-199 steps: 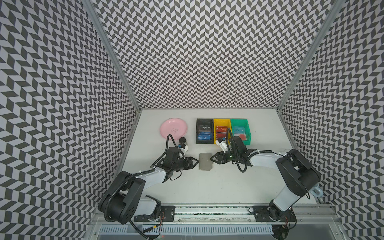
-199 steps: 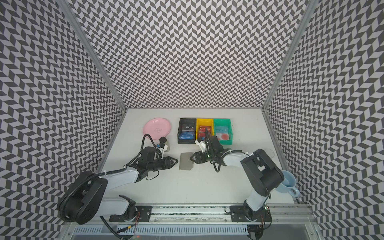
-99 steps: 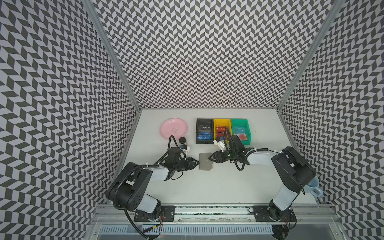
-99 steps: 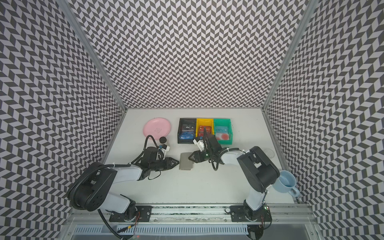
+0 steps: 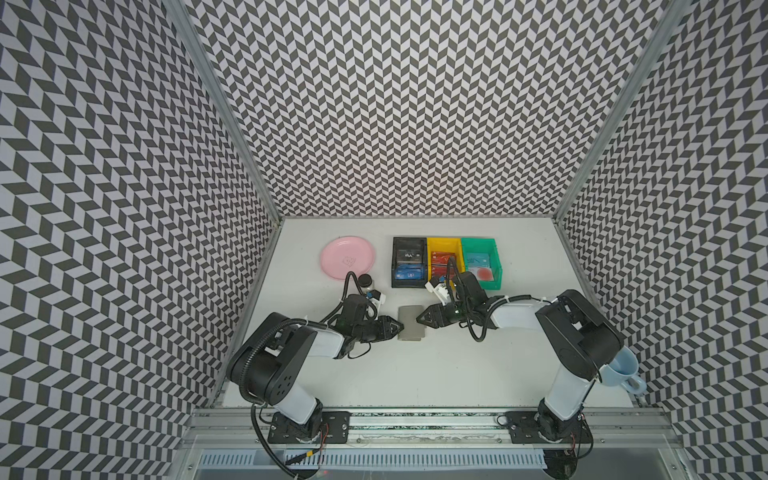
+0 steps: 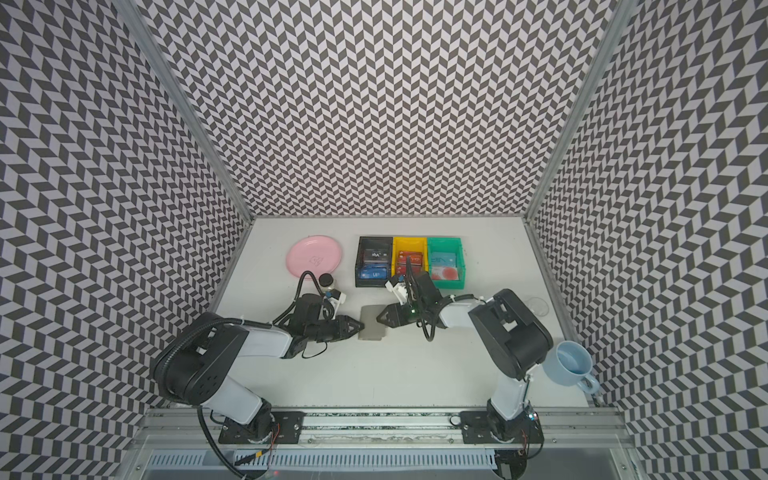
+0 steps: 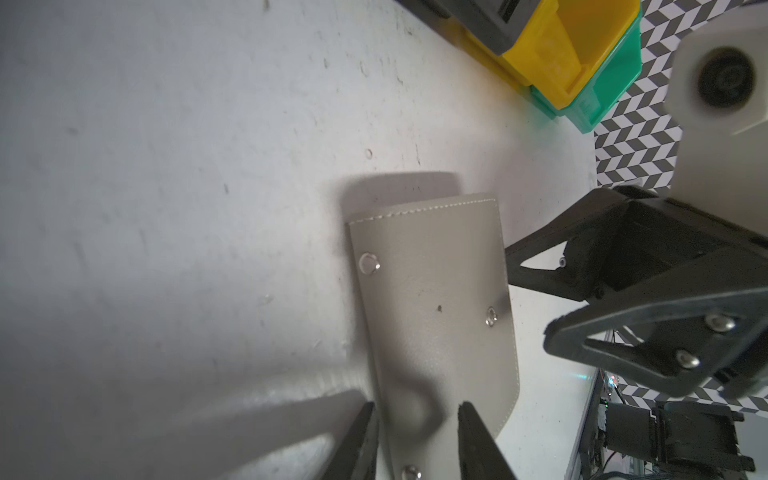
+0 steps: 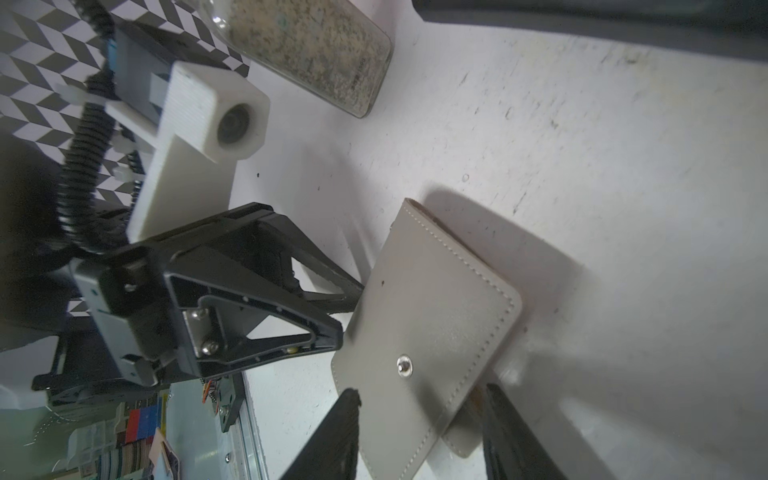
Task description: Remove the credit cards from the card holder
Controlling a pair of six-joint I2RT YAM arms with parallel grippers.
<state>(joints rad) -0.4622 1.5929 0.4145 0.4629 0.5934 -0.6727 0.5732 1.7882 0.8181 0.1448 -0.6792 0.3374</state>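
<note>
The left gripper (image 5: 400, 328) is straddling the left edge of the closed grey card holder (image 5: 411, 329), jaws narrow, contact unclear. The holder is lying mid-table. The right gripper (image 5: 419, 320) is straddling its right edge, jaws part-open.

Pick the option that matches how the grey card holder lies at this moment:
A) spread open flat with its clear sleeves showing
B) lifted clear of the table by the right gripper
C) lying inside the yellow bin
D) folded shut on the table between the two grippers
D: in both top views the card holder lies folded shut on the table, with the left gripper and the right gripper at its opposite edges.
</note>
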